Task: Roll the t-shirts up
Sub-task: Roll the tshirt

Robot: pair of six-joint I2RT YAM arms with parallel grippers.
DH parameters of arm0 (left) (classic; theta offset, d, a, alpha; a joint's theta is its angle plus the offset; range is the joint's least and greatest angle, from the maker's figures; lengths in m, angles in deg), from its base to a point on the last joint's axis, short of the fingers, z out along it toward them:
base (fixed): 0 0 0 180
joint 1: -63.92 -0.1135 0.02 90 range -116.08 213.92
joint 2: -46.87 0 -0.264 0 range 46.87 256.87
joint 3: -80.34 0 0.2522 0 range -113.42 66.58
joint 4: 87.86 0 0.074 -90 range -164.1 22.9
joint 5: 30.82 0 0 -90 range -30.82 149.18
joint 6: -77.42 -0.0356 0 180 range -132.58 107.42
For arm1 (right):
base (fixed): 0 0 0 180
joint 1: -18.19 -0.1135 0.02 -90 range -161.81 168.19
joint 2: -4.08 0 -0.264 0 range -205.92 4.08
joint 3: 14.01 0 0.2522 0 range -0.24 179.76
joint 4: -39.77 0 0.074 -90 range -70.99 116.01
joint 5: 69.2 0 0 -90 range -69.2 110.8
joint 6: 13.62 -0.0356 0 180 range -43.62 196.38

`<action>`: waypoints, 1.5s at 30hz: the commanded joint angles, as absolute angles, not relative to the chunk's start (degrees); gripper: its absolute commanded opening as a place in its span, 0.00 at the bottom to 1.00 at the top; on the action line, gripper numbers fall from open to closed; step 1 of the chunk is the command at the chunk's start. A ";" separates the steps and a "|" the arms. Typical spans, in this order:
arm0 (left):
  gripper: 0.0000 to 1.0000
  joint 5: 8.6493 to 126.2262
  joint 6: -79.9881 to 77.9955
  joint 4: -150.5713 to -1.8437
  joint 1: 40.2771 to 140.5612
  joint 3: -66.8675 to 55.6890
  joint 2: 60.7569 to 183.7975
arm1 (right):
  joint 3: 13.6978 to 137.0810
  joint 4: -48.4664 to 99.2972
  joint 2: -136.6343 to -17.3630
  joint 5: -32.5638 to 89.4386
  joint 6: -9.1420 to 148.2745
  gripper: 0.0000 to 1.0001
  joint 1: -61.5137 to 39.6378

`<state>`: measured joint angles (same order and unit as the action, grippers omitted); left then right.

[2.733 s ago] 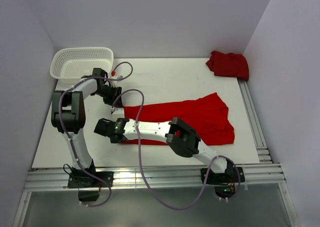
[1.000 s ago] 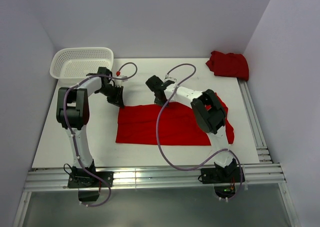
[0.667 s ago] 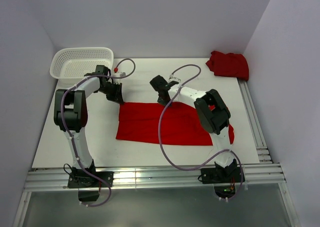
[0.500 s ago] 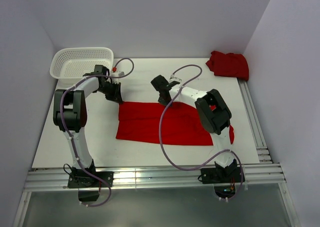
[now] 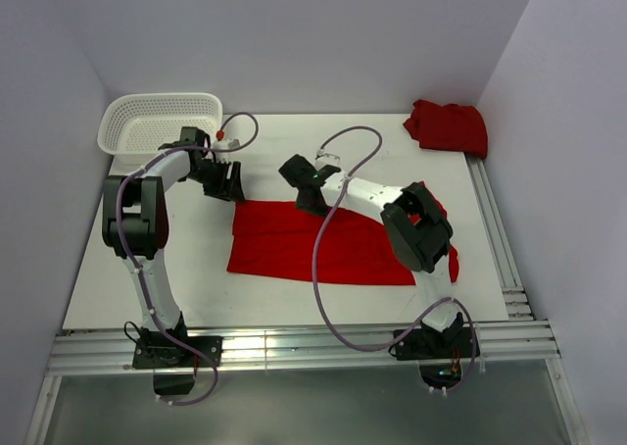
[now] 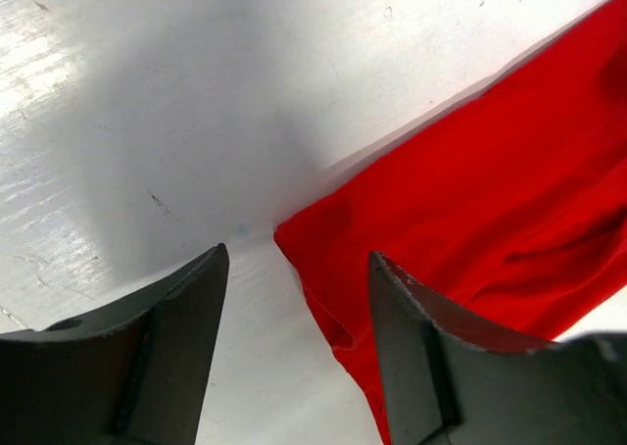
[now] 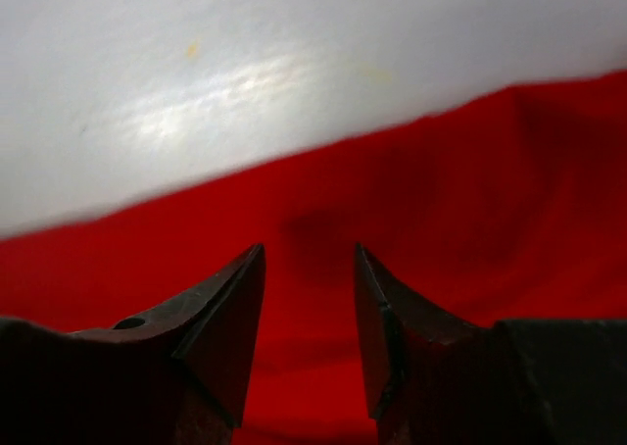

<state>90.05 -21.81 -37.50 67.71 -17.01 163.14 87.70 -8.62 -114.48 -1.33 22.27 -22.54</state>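
A red t-shirt (image 5: 323,244) lies folded into a long flat band across the middle of the table. My left gripper (image 5: 231,187) hovers open over its far left corner (image 6: 294,237), and nothing sits between the fingers (image 6: 186,313). My right gripper (image 5: 310,203) is open just above the band's far edge near its middle, with red cloth (image 7: 421,190) under the gap and no cloth pinched. The left wrist view shows the shirt (image 6: 480,190) spreading away to the right. A second red t-shirt (image 5: 447,126) lies crumpled at the back right corner.
A white mesh basket (image 5: 157,122) stands at the back left, just behind the left arm. Metal rails (image 5: 500,239) run along the table's right side and along its near edge (image 5: 294,347). Walls close in on three sides.
Both grippers have gone from shut to open, letting go of the shirt's far edge. The right gripper has shifted a little to the left. The folded band lies where it was.
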 commanded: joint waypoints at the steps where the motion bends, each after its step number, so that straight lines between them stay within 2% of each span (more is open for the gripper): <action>1: 0.64 93.45 -21.37 -38.51 66.56 -17.53 159.81 | 90.90 -12.04 -108.86 -5.65 20.22 0.49 -27.68; 7: 0.65 101.35 -23.12 -32.36 64.54 -18.15 161.39 | 93.35 -12.92 -108.41 -5.31 16.44 0.49 -35.75; 11: 0.64 104.70 -24.09 -30.25 64.27 -17.36 162.62 | 102.99 -16.96 -114.91 -5.75 15.30 0.49 -41.73; 17: 0.63 107.34 -24.79 -28.23 64.18 -17.71 165.70 | 110.93 -18.90 -122.03 -3.82 13.98 0.49 -47.46; 35: 0.60 106.46 -24.09 -29.54 64.36 -17.88 170.36 | 118.58 -21.54 -132.67 -0.04 11.87 0.48 -52.30; 41: 0.56 104.62 -23.04 -30.68 64.80 -17.80 170.62 | 122.19 -26.98 -136.45 -0.03 11.17 0.48 -53.26; 44: 0.51 103.48 -22.16 -31.82 64.97 -17.80 170.88 | 121.75 -27.42 -136.98 0.41 10.99 0.43 -53.62; 45: 0.42 103.13 -21.72 -32.09 65.15 -17.80 171.06 | 121.66 -27.77 -137.07 0.49 10.82 0.33 -53.79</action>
